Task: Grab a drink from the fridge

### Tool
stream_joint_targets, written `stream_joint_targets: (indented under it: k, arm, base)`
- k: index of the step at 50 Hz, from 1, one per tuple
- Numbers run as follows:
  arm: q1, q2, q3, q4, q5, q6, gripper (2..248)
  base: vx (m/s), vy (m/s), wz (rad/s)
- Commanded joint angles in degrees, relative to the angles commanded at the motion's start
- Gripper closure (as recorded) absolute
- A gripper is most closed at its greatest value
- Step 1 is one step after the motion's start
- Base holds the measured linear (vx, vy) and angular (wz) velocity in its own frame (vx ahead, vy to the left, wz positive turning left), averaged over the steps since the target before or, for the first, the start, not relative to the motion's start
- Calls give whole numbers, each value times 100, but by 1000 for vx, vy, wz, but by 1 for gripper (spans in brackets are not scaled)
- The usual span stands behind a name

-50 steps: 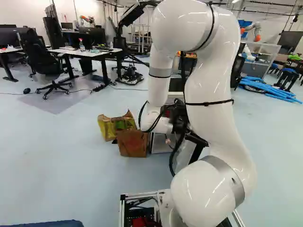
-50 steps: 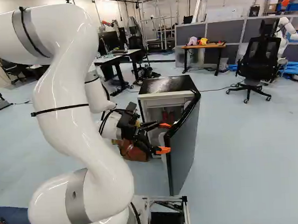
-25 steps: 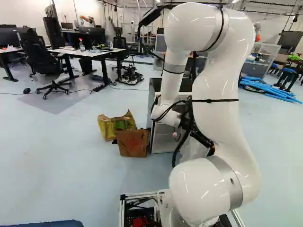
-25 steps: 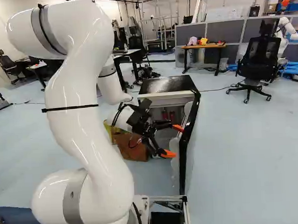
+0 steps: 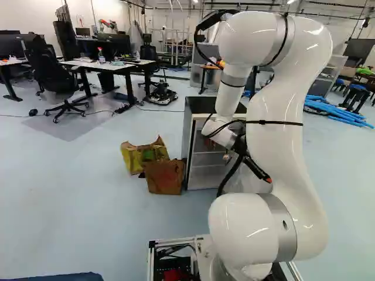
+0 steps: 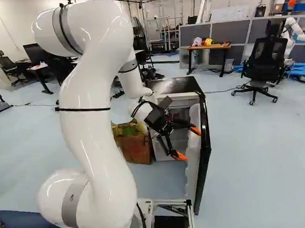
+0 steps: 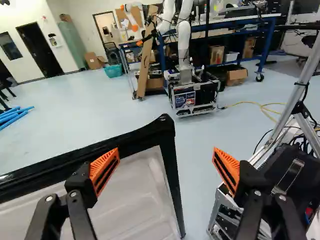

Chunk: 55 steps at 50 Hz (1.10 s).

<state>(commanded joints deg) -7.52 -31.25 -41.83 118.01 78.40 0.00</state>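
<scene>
I have the black two-fingered gripper [image 6: 188, 143] spread wide, with nothing held in it. It hangs beside the white inner face of the single open black-edged door [image 6: 193, 142], in front of the small fridge with a glossy black top [image 6: 174, 85]. In the wrist view the gripper [image 7: 166, 160] has the door's corner ahead of it, between its fingers but nearer one of them; that finger's orange pad [image 7: 105, 170] stands over the door's edge, and I can't tell whether they touch. Past that corner I see a gap of pale blue floor [image 7: 195, 155], running to the slanting silver metal poles [image 7: 295, 97] beyond the other finger.

I can look into the fridge through its open front, where there are pale shelves. In the left base view a small reddish thing [image 5: 227, 157] shows inside, partly behind my arm (far too tiny from my seat to call it a drink, or to count any).

Two bags stand on the floor at the fridge's side: one crumpled yellow-and-green [image 5: 140, 155], one brown [image 5: 164, 177], the brown one close by the cabinet. I count one black mesh office chair [image 6: 266, 59] at the right of the right base view, well apart from the door, and one orange-topped table [image 6: 209, 47] behind.
</scene>
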Motion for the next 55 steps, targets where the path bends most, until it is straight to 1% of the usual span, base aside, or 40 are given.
stream_joint_targets:
  k: [7, 28, 55]
  arm:
    - [-288, -60, -216, 0, 0, 0, 3]
    - [-1035, -268, -854, 0, -3, 0, 3]
    - [-1818, -589, -1682, -27, -265, 0, 3]
  base:
    - [0, 0, 0]
    - [0, 0, 0]
    - [0, 0, 0]
